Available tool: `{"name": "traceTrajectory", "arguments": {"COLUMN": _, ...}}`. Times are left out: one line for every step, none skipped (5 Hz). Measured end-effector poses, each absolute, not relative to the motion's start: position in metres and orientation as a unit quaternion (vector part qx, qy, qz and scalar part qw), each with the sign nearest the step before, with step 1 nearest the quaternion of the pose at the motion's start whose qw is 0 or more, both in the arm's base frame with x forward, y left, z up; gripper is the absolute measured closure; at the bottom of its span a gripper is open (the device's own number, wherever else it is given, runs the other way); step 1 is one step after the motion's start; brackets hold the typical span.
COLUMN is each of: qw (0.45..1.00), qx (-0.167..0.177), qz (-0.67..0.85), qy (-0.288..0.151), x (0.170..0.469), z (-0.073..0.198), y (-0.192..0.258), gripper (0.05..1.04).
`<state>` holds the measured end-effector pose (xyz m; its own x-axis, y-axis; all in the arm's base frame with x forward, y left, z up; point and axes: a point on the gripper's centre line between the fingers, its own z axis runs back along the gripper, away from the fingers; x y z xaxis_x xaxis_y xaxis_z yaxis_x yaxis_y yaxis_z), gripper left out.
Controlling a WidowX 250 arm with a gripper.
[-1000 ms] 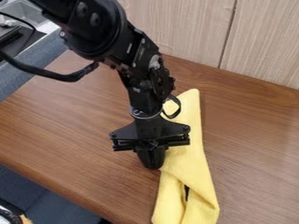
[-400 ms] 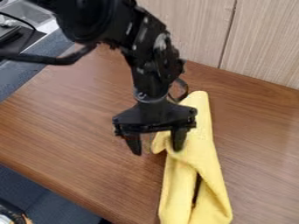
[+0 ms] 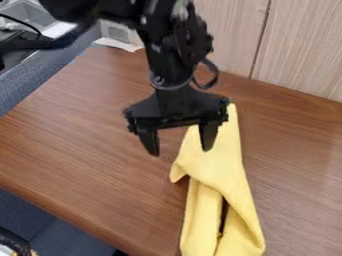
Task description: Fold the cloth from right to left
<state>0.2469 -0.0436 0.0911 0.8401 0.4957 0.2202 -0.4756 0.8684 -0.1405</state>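
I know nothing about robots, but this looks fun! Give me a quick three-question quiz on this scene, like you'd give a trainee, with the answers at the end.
1. Multiple choice: how does the yellow cloth lie on the wooden table?
A) Spread out as a flat square
B) Gathered into a long, narrow shape
C) Crumpled into a round ball

2. True or false: the robot's pincer is open, with a gap between its two fingertips.

3. Fill in the blank: in the lower part of the cloth, a narrow ____ slit shows between the yellow layers.

Key: 1 B; 2 true; 3 dark.
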Motion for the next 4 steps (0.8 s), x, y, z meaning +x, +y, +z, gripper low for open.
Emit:
{"name": "traceTrajectory", "arguments": {"qw": 0.956, "qx": -0.042, "qz": 0.248, "qy": -0.147, "x": 0.2477, "z": 0.1140, "y": -0.0454, "gripper": 0.084}}
{"name": "traceTrajectory", "arguments": {"qw": 0.957, "qx": -0.048, "qz": 0.242, "qy": -0.154, "x": 0.2461, "z": 0.1208, "y": -0.0459, "gripper": 0.084}}
{"name": "traceTrajectory", "arguments": {"qw": 0.957, "qx": -0.048, "qz": 0.242, "qy": -0.155, "x": 0.2458, "z": 0.1215, "y": -0.0458, "gripper": 0.084}}
{"name": "traceTrajectory", "arguments": {"qw": 0.957, "qx": -0.048, "qz": 0.242, "qy": -0.155, "x": 0.2458, "z": 0.1215, "y": -0.0458, "gripper": 0.084}}
